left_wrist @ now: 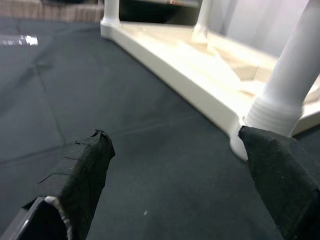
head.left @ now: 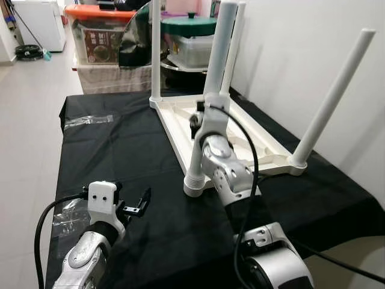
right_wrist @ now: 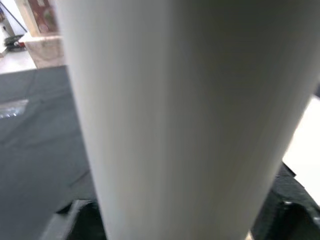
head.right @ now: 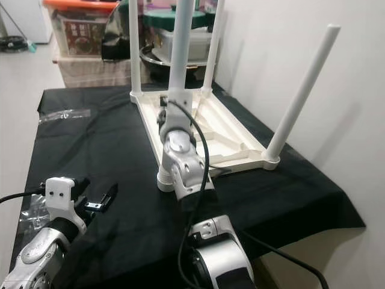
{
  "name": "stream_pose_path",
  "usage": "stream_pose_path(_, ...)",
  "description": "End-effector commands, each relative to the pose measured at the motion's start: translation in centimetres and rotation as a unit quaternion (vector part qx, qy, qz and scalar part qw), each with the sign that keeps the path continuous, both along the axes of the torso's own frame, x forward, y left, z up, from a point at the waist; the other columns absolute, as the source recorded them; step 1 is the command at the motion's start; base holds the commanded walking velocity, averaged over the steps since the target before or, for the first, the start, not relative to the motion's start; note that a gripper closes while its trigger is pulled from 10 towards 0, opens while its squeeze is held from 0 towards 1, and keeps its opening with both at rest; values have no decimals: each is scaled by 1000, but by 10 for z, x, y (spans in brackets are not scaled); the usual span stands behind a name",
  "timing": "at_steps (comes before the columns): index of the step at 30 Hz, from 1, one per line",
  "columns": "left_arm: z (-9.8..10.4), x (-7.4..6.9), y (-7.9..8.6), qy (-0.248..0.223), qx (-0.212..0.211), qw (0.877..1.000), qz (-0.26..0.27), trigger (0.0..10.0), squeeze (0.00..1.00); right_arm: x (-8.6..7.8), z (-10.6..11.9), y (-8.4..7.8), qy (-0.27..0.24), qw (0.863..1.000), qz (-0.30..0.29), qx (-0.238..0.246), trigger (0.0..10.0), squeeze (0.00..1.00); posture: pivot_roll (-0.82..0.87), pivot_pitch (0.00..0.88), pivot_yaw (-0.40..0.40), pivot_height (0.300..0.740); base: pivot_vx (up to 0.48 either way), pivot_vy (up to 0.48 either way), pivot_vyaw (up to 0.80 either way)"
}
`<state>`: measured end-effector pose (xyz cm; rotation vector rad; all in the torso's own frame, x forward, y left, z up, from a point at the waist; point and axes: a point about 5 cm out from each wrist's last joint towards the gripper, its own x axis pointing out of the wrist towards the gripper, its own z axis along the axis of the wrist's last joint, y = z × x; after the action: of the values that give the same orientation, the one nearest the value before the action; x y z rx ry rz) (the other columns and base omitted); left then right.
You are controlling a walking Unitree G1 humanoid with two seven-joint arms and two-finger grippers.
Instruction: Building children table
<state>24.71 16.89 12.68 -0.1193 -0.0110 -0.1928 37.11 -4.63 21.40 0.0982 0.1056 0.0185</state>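
A white plastic children's table (head.left: 240,129) lies upside down on a worktop (head.left: 114,162) covered with a black cloth, its underside facing up and 4 white legs standing from its corners. The nearest leg (head.left: 218,66) rises from the near corner, just ahead of the robot; its ribbed base (left_wrist: 272,112) sits in the corner socket. The right gripper (head.left: 201,114) is at this leg, part way up it, and in the right wrist view the white leg (right_wrist: 190,120) sits right against the camera with dark shapes on either side of it; whether the gripper is clamped on the leg or merely beside it cannot be told. The left gripper (head.left: 139,203) hovers low over the black cloth, to the left of the table and apart from it, its 2 black fingers (left_wrist: 80,175) spread wide with nothing between them. A crumpled clear plastic wrapper (head.left: 87,120) lies on the far left part of the cloth, and another piece of clear plastic (head.left: 67,215) lies near the left arm. Beyond the worktop stand a clear storage box with an orange lid (head.left: 96,33) and a container with a green lid (head.left: 189,25).
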Motion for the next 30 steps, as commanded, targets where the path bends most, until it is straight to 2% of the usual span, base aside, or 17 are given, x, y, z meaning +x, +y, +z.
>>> stream_pose_path(1, 0, 1, -1, -1, 5, 1000, -5, 10000, 0, -7, -6, 14, 8, 1000, 16, 23, 10000, 1000, 55, 0, -95, 740, 0, 0, 0)
stream_pose_path(10, -1, 1, -1, -1, 4, 1000, -5, 10000, 0, -6, 9, 4, -27, 998, 32, 36, 10000, 1000, 50, 0, -93, 740, 0, 0, 0)
stream_pose_path(16, -1, 2, -2, -1, 4, 1000, -6, 10000, 0, -2, 7, 0, -16, 998, 43, 37, 10000, 1000, 51, 0, -94, 740, 0, 0, 0)
stream_pose_path(17, 0, 2, -1, -2, 4, 1000, -5, 10000, 0, 0, 4, -2, -6, 999, 42, 29, 10000, 882, 51, 0, -94, 740, 0, 0, 0)
stream_pose_path(18, 0, 2, -1, -2, 4, 1000, -5, 10000, 0, 1, 3, -3, 0, 999, 42, 23, 10000, 882, 51, 0, -94, 740, 0, 0, 0)
stream_pose_path(19, 0, 2, -1, -2, 4, 1000, -5, 10000, 0, 2, 3, -5, -1, 999, 43, 29, 10000, 0, 51, 0, -94, 740, 0, 0, 0)
stream_pose_path(25, 0, 1, 0, -1, 6, 1000, -4, 10000, 0, 3, 4, -9, -2, 999, 41, 32, 10000, 0, 54, 0, -93, 740, 0, 0, 0)
stream_pose_path(30, 1, 1, 4, -1, 9, 1000, 2, 10000, 0, 7, 8, -10, 1, 997, 62, 39, 10000, 0, 57, 0, -89, 740, 0, 0, 0)
